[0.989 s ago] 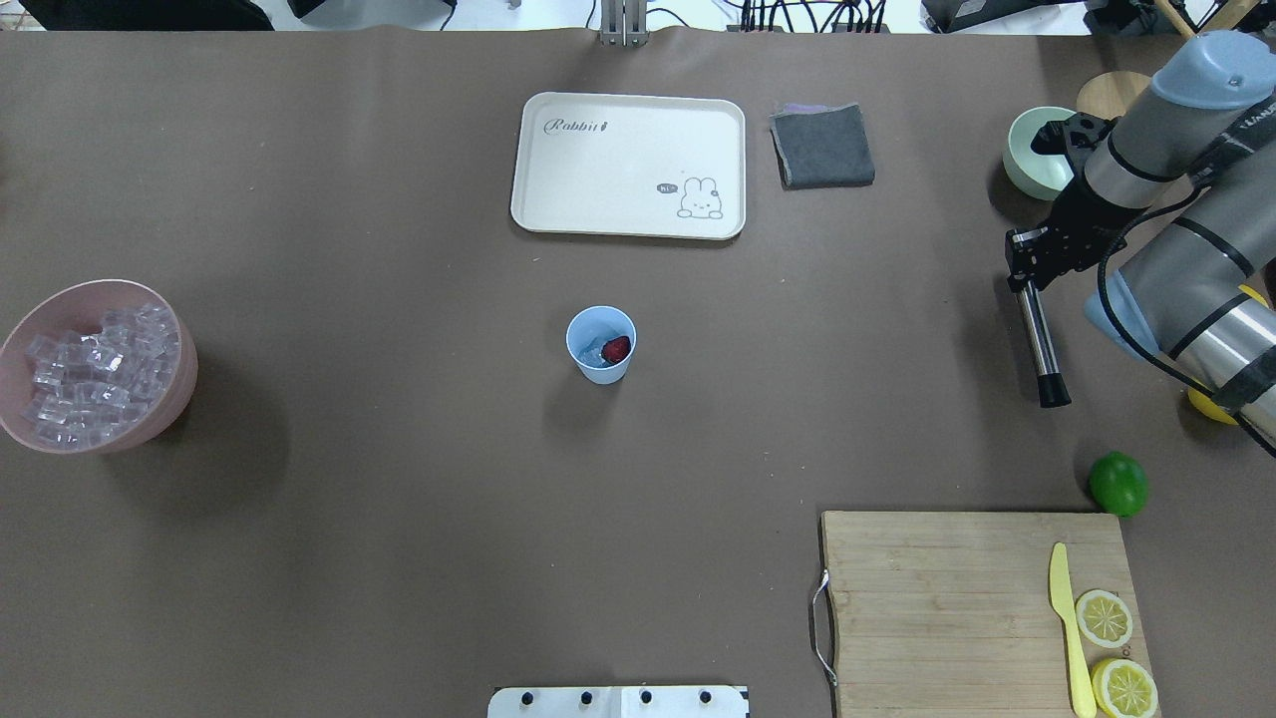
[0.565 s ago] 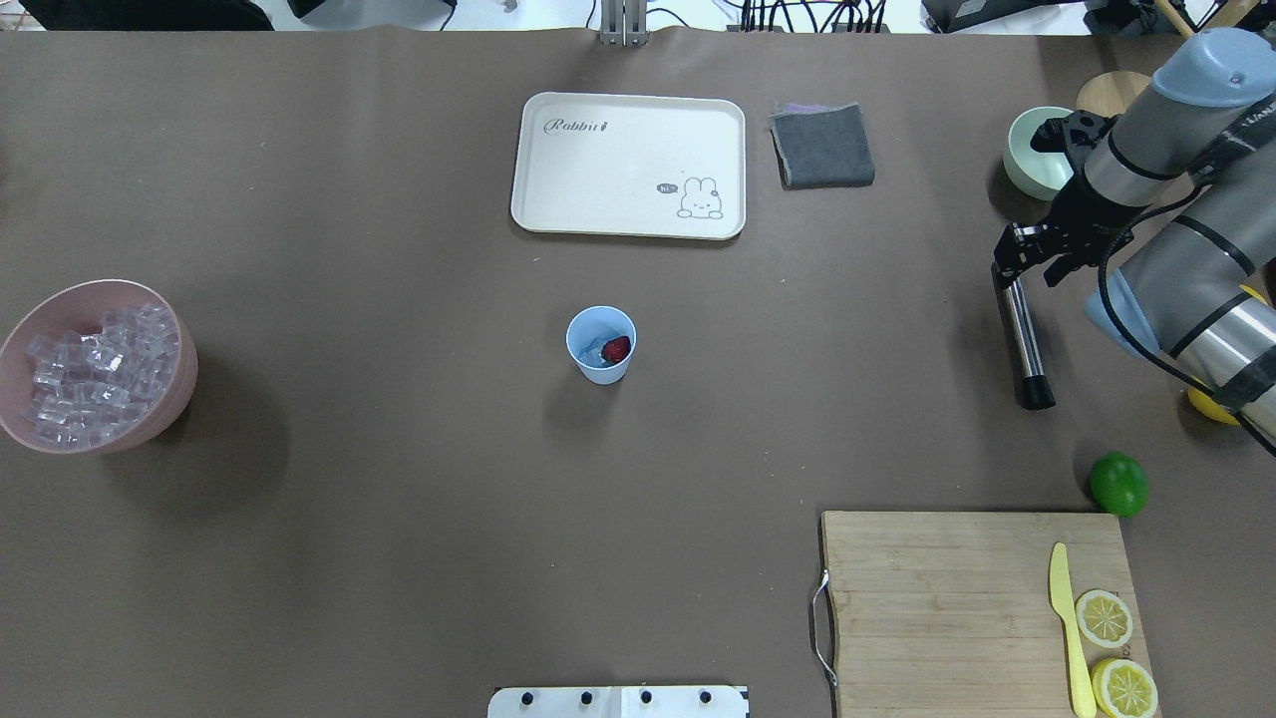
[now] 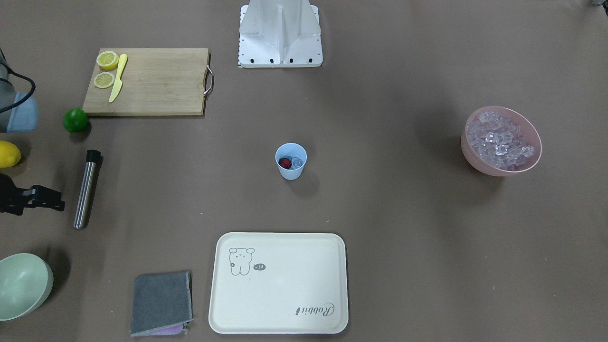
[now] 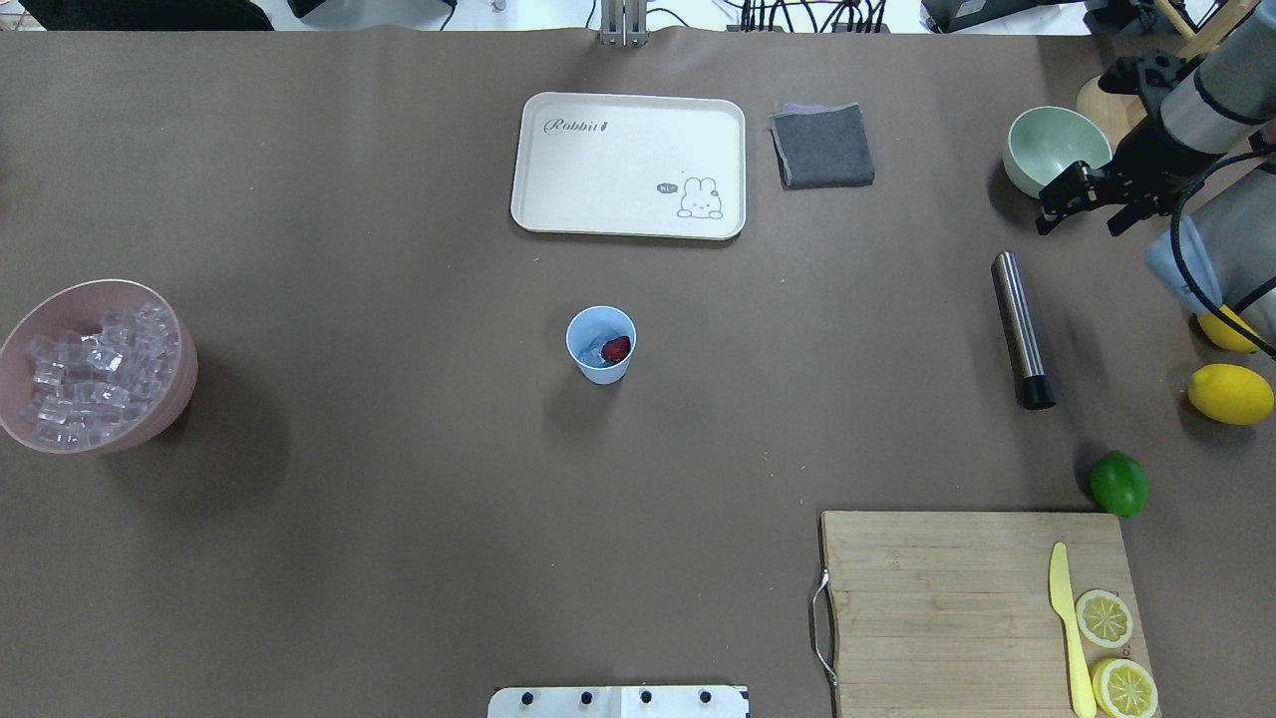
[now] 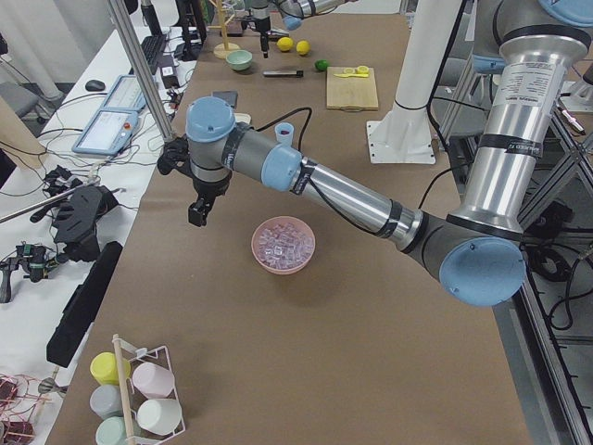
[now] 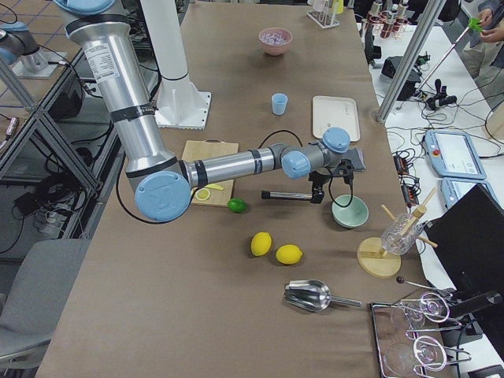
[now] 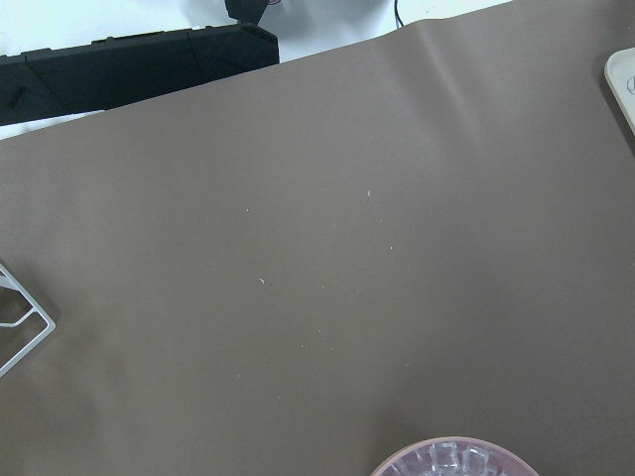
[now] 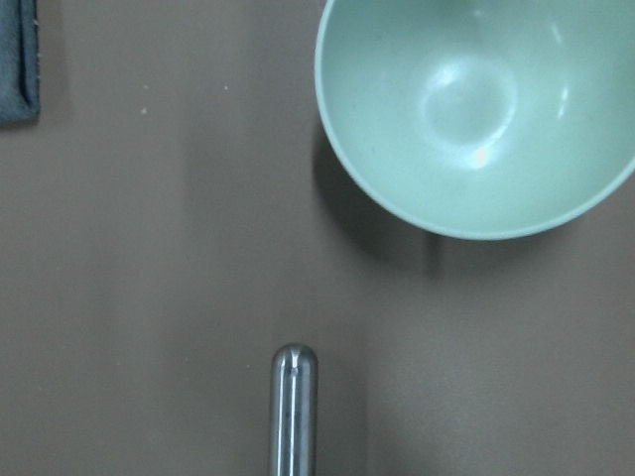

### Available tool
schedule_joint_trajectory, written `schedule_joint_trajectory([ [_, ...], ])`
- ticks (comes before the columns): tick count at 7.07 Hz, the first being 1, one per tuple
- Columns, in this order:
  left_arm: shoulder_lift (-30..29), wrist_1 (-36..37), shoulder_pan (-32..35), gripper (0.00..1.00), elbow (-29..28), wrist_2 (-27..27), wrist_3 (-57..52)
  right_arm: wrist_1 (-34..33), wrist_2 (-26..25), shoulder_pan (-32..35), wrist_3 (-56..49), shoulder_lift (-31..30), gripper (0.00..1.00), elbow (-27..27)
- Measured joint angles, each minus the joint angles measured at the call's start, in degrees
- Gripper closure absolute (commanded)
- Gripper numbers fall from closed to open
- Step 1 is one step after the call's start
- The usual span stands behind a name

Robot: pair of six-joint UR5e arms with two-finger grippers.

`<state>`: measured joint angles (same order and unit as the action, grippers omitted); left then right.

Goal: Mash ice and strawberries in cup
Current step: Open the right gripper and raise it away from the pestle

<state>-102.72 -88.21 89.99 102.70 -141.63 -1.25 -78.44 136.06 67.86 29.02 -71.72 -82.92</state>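
Note:
The light-blue cup (image 4: pixel 601 349) stands mid-table, also in the front view (image 3: pixel 290 170). Inside it lie one red strawberry (image 4: pixel 617 348) and some clear ice (image 3: pixel 297 162). A steel muddler (image 4: pixel 1019 324) lies flat on the table at the right, touched by nothing; its rounded end shows in the right wrist view (image 8: pixel 294 397). My right gripper (image 4: pixel 1082 211) is open and empty, beyond the muddler, beside the pale green bowl (image 4: pixel 1057 150). My left gripper (image 5: pixel 197 211) shows only in the left side view, above the table beyond the pink bowl; it is empty, but I cannot tell whether it is open or closed.
A pink bowl (image 4: pixel 184 389) full of ice cubes (image 4: pixel 90 369) sits at the left edge. A rabbit tray (image 4: pixel 628 165) and grey cloth (image 4: pixel 822 145) lie at the back. A cutting board (image 4: pixel 947 608) with knife and lemon slices, a lime (image 4: pixel 1117 484) and lemons (image 4: pixel 1229 394) are at the right.
My right gripper has let go of the muddler, which now lies on the table. The gripper has drawn back toward the far right, by the green bowl.

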Motion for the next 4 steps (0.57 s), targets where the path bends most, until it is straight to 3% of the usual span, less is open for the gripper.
schedule_joint_trajectory([
  [4,0.32,0.09,0.59,0.02,-0.28,1.54,0.29,-1.47,0.09,6.84,-5.76,-8.37,0.00,-11.88],
])
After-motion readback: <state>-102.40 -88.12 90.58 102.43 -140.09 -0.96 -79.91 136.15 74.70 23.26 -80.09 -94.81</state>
